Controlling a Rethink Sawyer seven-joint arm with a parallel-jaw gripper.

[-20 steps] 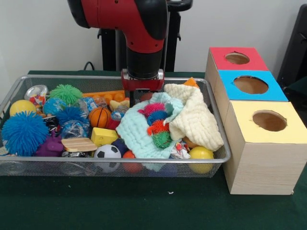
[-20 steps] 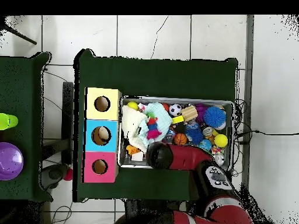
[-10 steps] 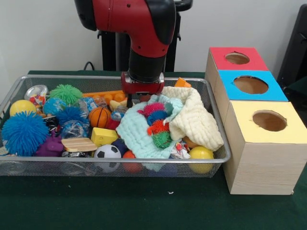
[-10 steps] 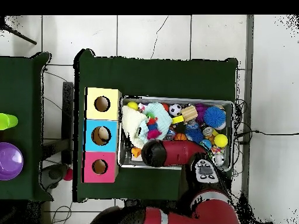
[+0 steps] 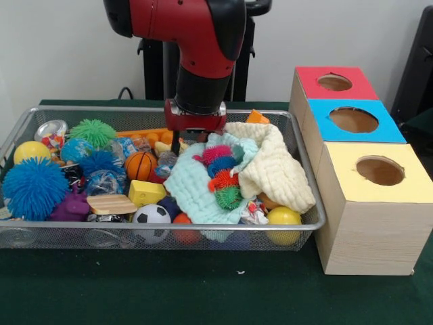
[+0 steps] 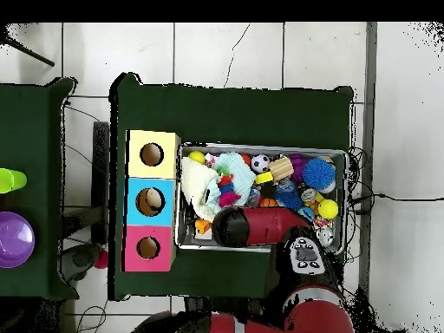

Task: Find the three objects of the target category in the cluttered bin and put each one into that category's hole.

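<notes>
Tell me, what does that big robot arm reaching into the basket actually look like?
The arm is thick and rounded, with glossy red shells and black joints. Its last section is a black cylinder ending in a flat red block, where the end effector shows only a thin dark tip. In the overhead view, a segment carries a small grey panel with buttons.

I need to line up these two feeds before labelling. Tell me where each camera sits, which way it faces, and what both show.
Front view: sits low across the table, facing the silver wire mesh bin and the red and black arm coming down from above.
Overhead view: sits above, looking straight down; the arm enters from the bottom edge.
Shared: the bin, the yellow-topped wooden box, the black-and-white soccer ball.
</notes>
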